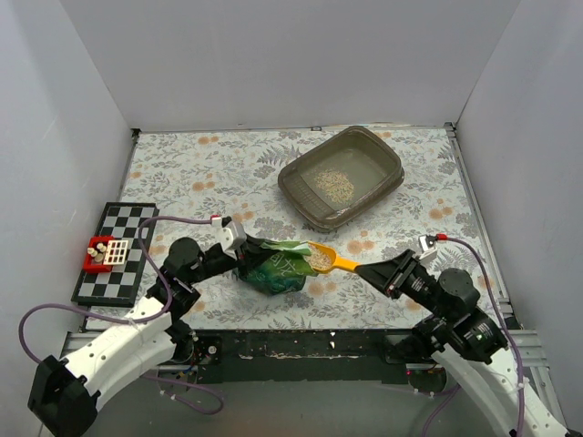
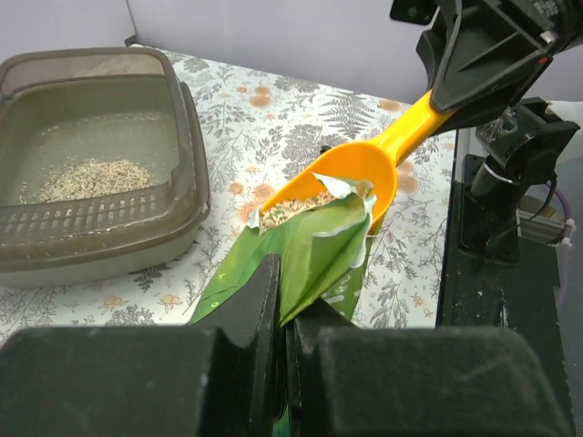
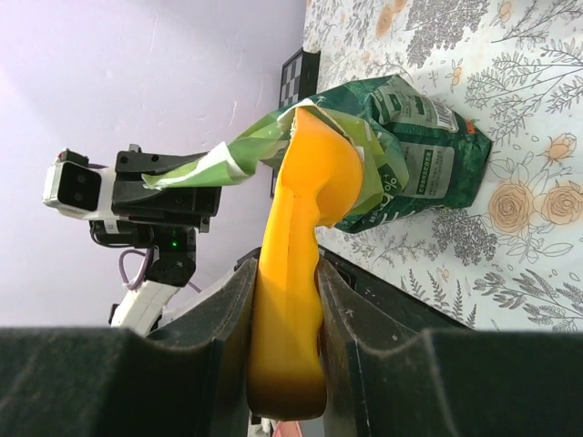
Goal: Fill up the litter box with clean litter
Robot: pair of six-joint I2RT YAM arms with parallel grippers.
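Observation:
The grey-brown litter box [image 1: 386, 188] sits at the back right of the table with a small heap of pale clean litter [image 1: 333, 185] in it; both also show in the left wrist view, box [image 2: 187, 177] and litter [image 2: 86, 177]. My left gripper [image 1: 233, 235] is shut on the top flap of the green bag [image 1: 278, 269], holding its mouth open [image 2: 310, 250]. My right gripper [image 1: 381, 271] is shut on the handle of the yellow-orange scoop [image 1: 335, 261]. The scoop's bowl [image 2: 351, 177] is at the bag's mouth and holds litter [image 1: 319, 259].
A black-and-white checkerboard [image 1: 117, 251] with a small red box [image 1: 98, 254] on it lies at the left. White walls close in the floral table on three sides. The table's front edge and the arm bases are below the bag.

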